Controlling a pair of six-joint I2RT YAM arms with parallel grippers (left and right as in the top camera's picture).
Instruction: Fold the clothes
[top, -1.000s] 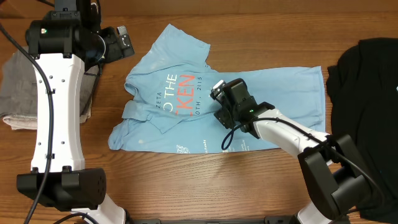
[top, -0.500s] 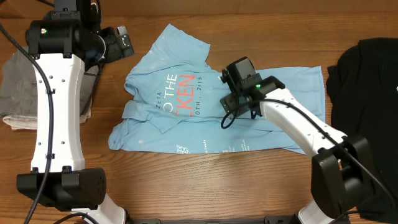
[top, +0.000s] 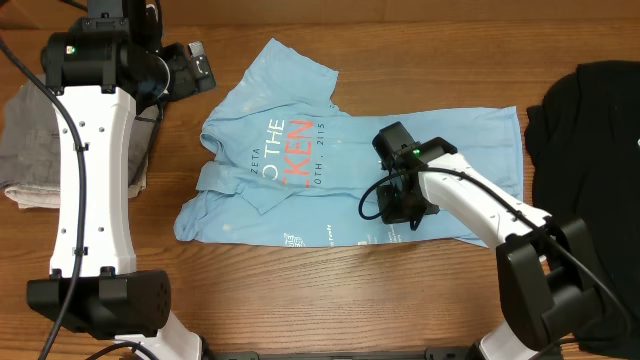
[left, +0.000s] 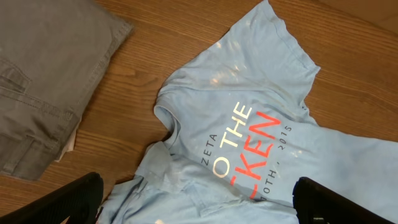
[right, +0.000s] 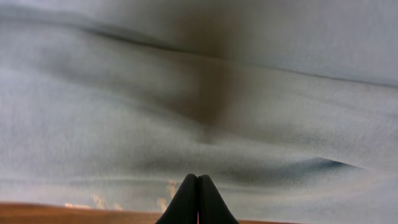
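Where the brown wood-grain table (top: 300, 310) shows bare, three soft garments lie on it. In the middle is the rumpled light blue T-shirt (top: 290, 170), lettered in dark blue, white and orange-red. A grey garment (top: 25, 150) lies well to its left and a black garment (top: 590, 140) just to its right. The right gripper (right: 198, 186), jaws together, presses on the shirt's plain part; whether cloth is pinched cannot be told. The left gripper (top: 195, 68), jaws wide apart, hangs beyond the shirt's sleeve.
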